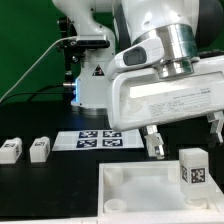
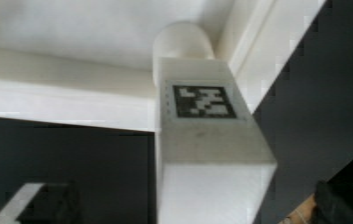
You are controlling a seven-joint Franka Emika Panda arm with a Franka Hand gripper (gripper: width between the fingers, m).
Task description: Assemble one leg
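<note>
The Panda arm [image 1: 150, 45] is filling the upper half of the exterior view, with its base standing behind the marker board [image 1: 100, 138]. The black table [image 1: 40, 195] is carrying all parts. The large white panel [image 1: 140, 188] is lying flat at the near edge, toward the exterior view's right.

The gripper [image 1: 185, 142] is hanging just above the far side of the panel. Its fingers [image 1: 154, 142] are standing spread well apart, wider than the leg, and are pinching nothing.

The leg [image 1: 193, 168] is standing upright on the panel at the corner toward the exterior view's right. It is sitting below the spread fingers and roughly between them. Its fiducial tag [image 2: 199, 100] is facing the wrist camera. In the wrist view the leg is running through the middle of the frame, its rounded end meeting the panel's underside or rim (which of the two cannot be told). Whether that end is seated in a socket cannot be told either.

A second leg [image 1: 40, 149] and a third leg [image 1: 10, 150] are lying side by side on the table at the exterior view's left. They are sitting near each other, not touching, and well apart from the panel.
</note>
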